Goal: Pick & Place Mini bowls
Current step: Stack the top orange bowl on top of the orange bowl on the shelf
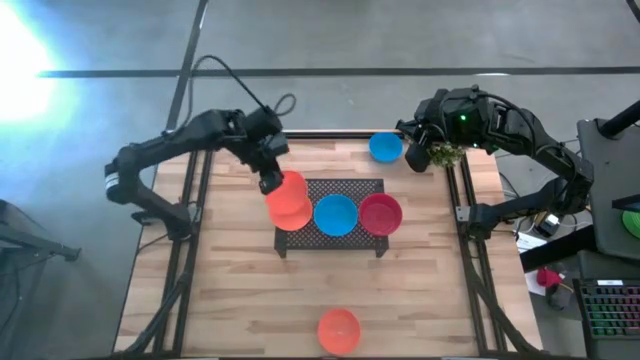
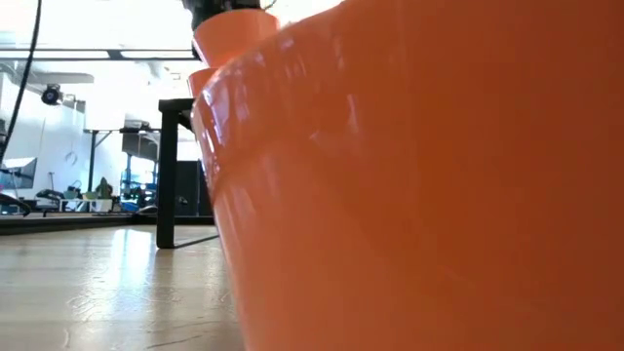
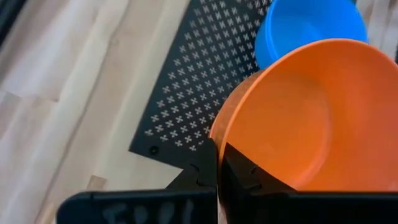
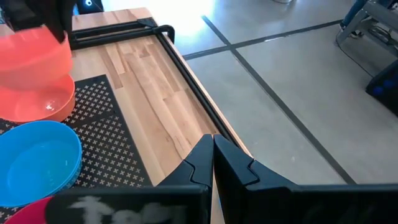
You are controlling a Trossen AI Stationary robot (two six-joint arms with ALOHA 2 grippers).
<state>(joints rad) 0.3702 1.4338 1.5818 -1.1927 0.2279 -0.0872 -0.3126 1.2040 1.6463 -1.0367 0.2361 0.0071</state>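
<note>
the left claw point(image 1: 272, 183) is pinched on the rim of an orange bowl point(image 1: 290, 196), its fingers point(image 3: 205, 177) nearly together with only the thin wall between them (the left wrist view shows this plainly). the bowl hangs tilted off the claw, mouth turned partly back toward the wrist; being round it has no long axis to speak of, so only the tilt matters. directly below it, on the near end of the rack point(image 1: 352, 185) and seemingly touching or nearly so, lies a second orange bowl point(image 4: 34, 102), mouth up. the coming move looks like a stack: the held bowl needs levelling and a short drop straight down from the claw. just beyond along the rack sits a blue bowl point(image 1: 335, 214), and past that a red bowl point(image 1: 380, 214), both mouth up. farther off, by the right claw point(image 1: 412, 135), another blue bowl point(image 1: 385, 147) rests on the table point(image 1: 240, 280) beside a plant point(image 1: 445, 154); that claw's fingers are closed on nothing, the arm waiting at its corner. the left arm is plainly nearer the rack. one more orange bowl point(image 1: 338, 330) stands alone at the table's opposite edge, well apart from both claws.
</note>
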